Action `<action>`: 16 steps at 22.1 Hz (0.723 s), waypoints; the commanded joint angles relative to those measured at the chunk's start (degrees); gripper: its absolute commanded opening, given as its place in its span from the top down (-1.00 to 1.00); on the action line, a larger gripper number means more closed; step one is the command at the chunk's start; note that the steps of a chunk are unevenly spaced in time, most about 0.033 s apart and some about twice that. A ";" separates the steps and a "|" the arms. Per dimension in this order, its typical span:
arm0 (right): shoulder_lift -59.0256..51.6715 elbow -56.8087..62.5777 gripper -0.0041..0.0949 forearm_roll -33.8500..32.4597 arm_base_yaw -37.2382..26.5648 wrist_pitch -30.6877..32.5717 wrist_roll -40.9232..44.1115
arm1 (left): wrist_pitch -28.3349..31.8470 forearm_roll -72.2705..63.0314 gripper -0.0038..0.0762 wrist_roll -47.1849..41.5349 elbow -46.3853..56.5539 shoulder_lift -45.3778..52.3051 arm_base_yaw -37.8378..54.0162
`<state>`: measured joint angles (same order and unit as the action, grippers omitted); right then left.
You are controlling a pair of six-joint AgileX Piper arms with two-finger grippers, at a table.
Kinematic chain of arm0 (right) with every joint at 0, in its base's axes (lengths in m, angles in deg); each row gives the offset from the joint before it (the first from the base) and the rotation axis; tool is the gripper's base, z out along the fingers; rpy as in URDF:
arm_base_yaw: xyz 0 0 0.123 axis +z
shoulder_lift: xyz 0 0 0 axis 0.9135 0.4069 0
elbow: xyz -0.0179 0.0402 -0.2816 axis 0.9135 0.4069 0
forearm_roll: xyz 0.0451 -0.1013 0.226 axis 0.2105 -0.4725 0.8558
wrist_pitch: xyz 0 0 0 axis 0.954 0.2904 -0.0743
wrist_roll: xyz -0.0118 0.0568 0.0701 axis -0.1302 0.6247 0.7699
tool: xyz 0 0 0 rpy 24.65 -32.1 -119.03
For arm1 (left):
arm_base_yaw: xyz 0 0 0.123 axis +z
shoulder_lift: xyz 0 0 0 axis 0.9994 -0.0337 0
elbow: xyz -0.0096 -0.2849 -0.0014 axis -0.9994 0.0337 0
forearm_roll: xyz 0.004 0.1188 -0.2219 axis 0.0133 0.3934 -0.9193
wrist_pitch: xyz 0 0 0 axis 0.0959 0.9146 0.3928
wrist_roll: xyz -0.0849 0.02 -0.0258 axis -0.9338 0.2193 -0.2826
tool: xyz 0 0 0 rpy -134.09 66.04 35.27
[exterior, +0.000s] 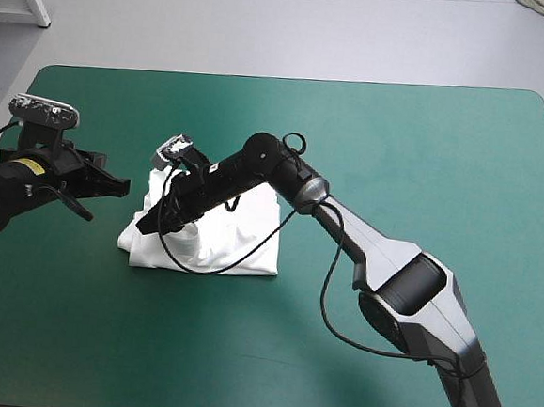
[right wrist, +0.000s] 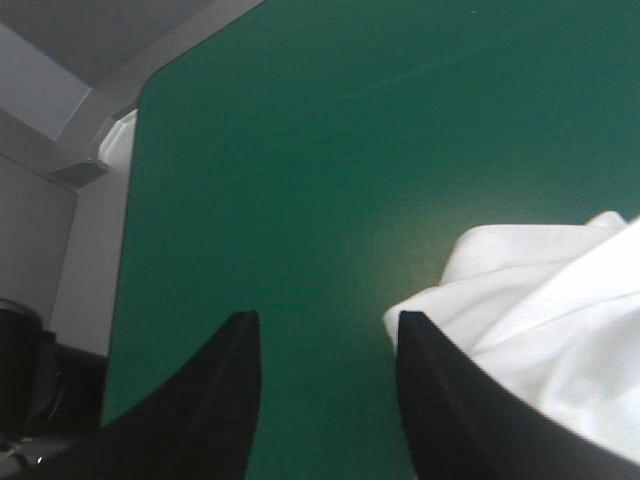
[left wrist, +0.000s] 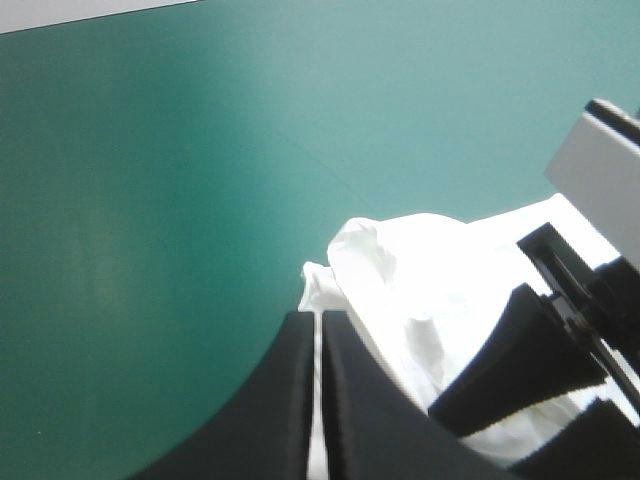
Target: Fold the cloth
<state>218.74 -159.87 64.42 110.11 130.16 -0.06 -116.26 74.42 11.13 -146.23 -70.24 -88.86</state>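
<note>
The white T-shirt (exterior: 215, 239) lies as a rumpled folded bundle left of the table's middle. My right gripper (exterior: 151, 222) reaches across it to its left edge and stands open. In the right wrist view the right gripper (right wrist: 325, 325) has only teal-green cover between its fingers, and the T-shirt (right wrist: 545, 300) bulges beside one finger. My left gripper (exterior: 122, 188) hovers just left of the bundle, apart from it. In the left wrist view the left gripper (left wrist: 320, 318) is shut in a pointed arch. The T-shirt (left wrist: 420, 290) and the right gripper's fingers (left wrist: 520, 355) show just ahead.
Bare teal-green cover (exterior: 408, 148) stretches around the bundle on every side. The table's left edge (right wrist: 128, 190) with its rounded corner shows beyond the right gripper, with grey floor past it.
</note>
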 commanded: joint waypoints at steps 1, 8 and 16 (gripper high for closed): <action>-3.98 -3.58 0.21 9.32 -0.10 7.66 -5.74 | 4.07 -1.45 0.86 -0.51 -1.58 0.77 -0.02; -8.10 -3.58 0.30 -9.05 -4.96 7.73 8.33 | 3.49 -0.98 0.86 -0.51 -1.58 0.77 -0.02; -17.64 9.13 0.31 -22.01 -12.77 7.14 16.54 | 2.61 -0.98 0.86 -0.51 -1.58 0.77 -0.02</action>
<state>207.77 -155.12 38.39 99.78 138.51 17.43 -116.31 74.47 11.13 -146.23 -70.24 -88.86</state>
